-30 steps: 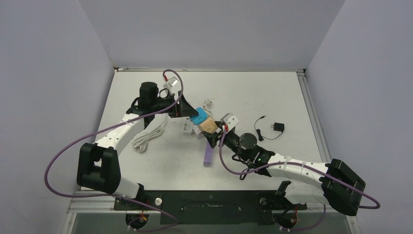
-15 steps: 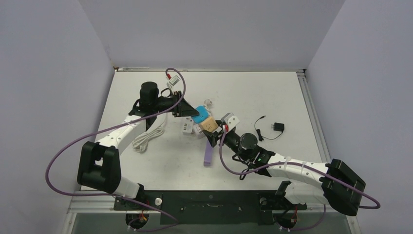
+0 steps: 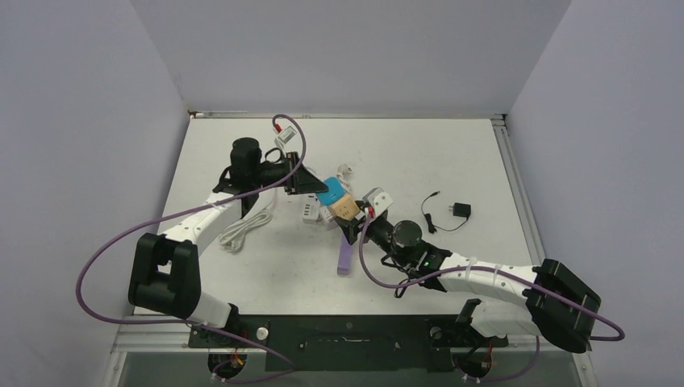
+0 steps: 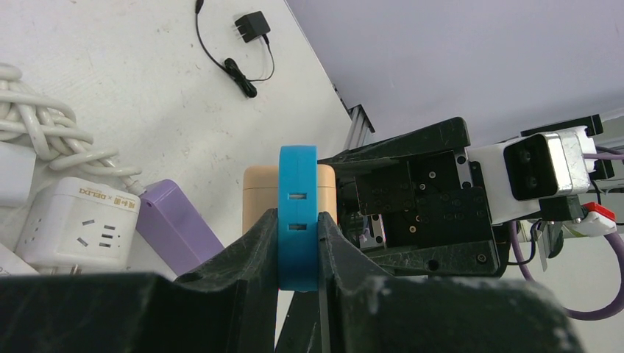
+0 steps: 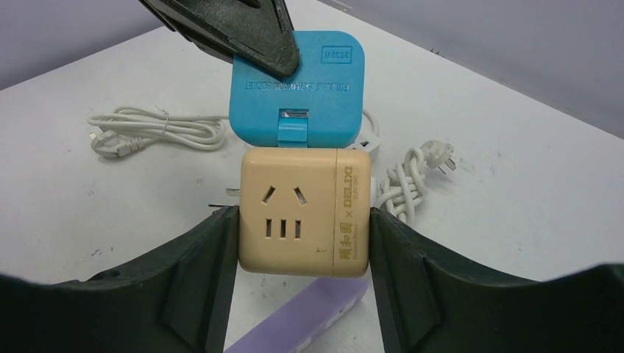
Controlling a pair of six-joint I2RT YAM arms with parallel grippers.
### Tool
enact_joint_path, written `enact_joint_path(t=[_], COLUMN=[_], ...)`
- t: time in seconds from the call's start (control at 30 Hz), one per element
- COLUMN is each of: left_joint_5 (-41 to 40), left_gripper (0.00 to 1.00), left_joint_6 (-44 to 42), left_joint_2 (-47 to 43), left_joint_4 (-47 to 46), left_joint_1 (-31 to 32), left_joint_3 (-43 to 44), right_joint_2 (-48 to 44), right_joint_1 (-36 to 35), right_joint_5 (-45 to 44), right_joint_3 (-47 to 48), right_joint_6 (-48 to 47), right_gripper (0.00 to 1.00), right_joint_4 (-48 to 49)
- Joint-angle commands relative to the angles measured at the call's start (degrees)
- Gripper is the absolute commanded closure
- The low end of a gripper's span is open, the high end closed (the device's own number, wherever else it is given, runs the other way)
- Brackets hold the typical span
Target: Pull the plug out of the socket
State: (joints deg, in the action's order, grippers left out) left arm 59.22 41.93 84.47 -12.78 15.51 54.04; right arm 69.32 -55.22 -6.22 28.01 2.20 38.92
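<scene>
Table: I am looking down on a white table [image 3: 452,153].
Left: a bundled white cable [image 3: 242,229] is lying on it.
Middle: a white socket cube [image 3: 309,211] is sitting beside that cable, and a purple block [image 3: 345,258] is lying just beside the cube, nearer me.
Right: a black adapter [image 3: 460,210] is resting there, its thin cord [image 4: 237,72] curling alongside.

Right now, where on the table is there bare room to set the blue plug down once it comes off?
Bare table stretches along the far edge, beyond the black adapter. Another patch lies nearer, between the coiled white cable and the purple power strip. The middle is crowded: white socket cubes and purple power strip packed together.
</scene>
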Motion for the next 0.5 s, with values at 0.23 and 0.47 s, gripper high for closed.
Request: enact_joint_path(t=[0.23,0.47], left_joint_5=[-0.17,-0.41], left_gripper=[1.0,1.0], left_joint_6=[1.02,1.42], left_joint_2=[-1.35,-0.97], left_joint_4=[-4.88,-4.89], left_joint_1=[-2.71,-3.47], left_joint_3=[0.3,0.28], right_joint_2=[1.05,2.05], right_joint_1=[-0.12,0.3], right_joint_5=[0.25,3.14], right_joint_3=[2.6,3.34], right_joint_6=[-0.11,-0.67], right_gripper=[0.95,0.95], right_joint_4=[-0.63,-3.43])
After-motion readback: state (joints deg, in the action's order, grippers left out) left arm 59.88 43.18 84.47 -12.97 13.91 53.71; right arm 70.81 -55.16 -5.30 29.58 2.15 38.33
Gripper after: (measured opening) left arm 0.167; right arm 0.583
